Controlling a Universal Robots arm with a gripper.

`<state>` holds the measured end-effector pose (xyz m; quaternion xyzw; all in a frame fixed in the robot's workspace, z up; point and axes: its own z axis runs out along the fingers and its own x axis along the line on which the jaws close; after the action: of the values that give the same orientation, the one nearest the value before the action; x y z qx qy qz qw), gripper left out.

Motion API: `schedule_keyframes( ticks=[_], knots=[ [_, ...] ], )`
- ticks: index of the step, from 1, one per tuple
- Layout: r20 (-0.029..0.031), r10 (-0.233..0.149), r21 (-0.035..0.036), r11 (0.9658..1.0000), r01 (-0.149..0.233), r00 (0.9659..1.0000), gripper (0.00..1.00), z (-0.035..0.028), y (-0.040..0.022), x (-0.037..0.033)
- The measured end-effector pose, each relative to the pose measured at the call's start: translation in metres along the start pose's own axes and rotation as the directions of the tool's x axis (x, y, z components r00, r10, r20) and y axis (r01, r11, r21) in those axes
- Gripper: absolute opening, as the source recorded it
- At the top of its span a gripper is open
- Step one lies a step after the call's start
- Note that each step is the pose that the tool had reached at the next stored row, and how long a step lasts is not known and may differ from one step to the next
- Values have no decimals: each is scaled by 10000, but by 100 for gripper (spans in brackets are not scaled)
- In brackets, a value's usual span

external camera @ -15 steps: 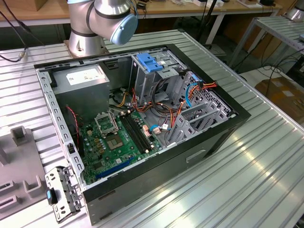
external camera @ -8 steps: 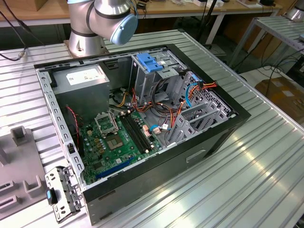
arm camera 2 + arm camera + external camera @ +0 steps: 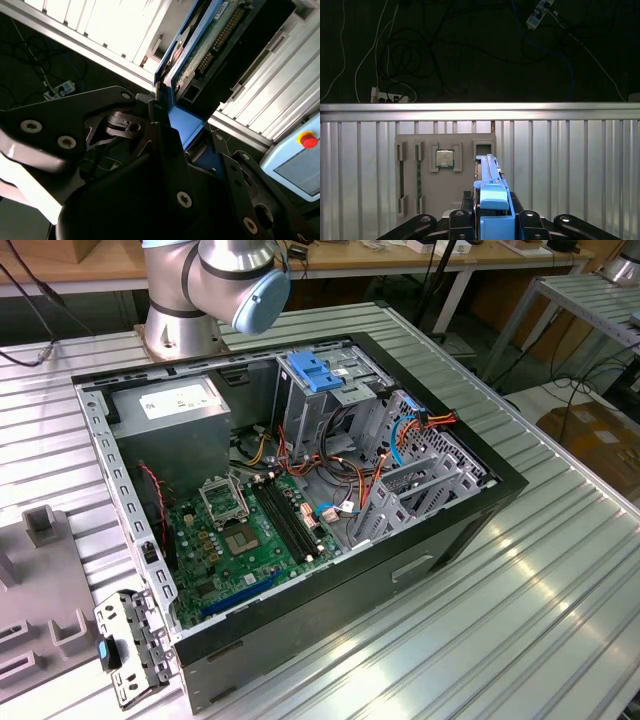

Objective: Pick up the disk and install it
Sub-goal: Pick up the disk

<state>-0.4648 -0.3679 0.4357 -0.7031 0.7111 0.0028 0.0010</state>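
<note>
Ribbed aluminium table (image 3: 570,165); cables on the dark floor beyond its edge. Gripper (image 3: 492,222) was clamped on the disk (image 3: 489,172), held edge-on at its blue rail, over the grey fixture tray (image 3: 445,192). Judged: rigid, fairly heavy, shock-sensitive. Circuit board exposed, so the rails and metal flanks were the places to grip.

One open black metal computer case (image 3: 300,640) holds one green motherboard (image 3: 225,550), one grey power-supply box (image 3: 180,405) and one light-blue plastic bracket (image 3: 315,370). One grey slotted plastic tray (image 3: 445,195) carries one square silver processor chip (image 3: 444,158). There is one flat metal disk (image 3: 490,172) with blue side rails, and one round red button (image 3: 307,139).
</note>
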Motion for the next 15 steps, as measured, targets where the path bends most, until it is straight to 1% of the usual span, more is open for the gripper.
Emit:
schedule_keyframes(
  ticks=[7,15],
  knots=[
    [-3,0,-2,10000,0,10000,37,-9,0,0],
    [-2,0,-1,10000,0,10000,37,-97,0,-1]
  ],
)
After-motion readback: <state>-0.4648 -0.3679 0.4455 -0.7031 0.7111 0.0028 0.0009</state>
